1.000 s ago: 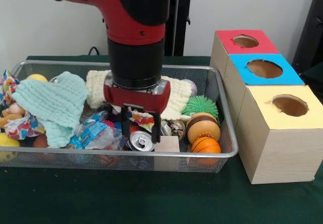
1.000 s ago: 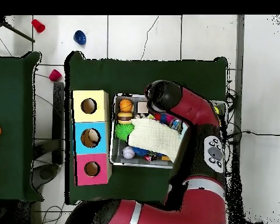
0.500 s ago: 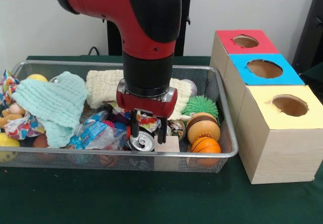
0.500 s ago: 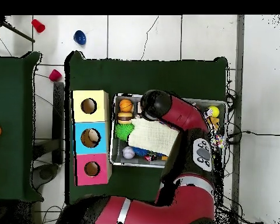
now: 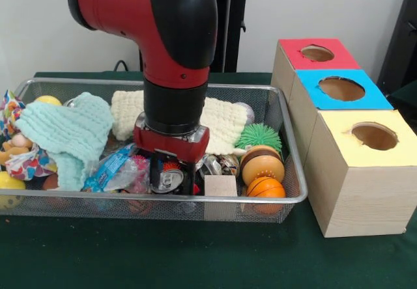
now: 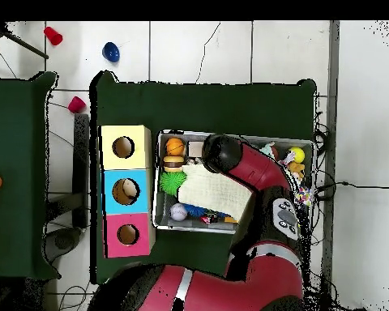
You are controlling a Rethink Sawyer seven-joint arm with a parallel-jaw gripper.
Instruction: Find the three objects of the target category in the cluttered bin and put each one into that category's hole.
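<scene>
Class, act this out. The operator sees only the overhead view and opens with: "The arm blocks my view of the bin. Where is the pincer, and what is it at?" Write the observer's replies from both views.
Observer: The pincer is low in the wire bin, right at a silver drink can lying with its top towards the front camera.
Operator: Has it gripped the can?
Observer: I cannot tell. The can sits directly under the red wrist, with a wooden block just beside it.
Operator: What else does the arm cover?
Observer: A mint green cloth draped over the clutter at the bin's end away from the boxes.
</scene>
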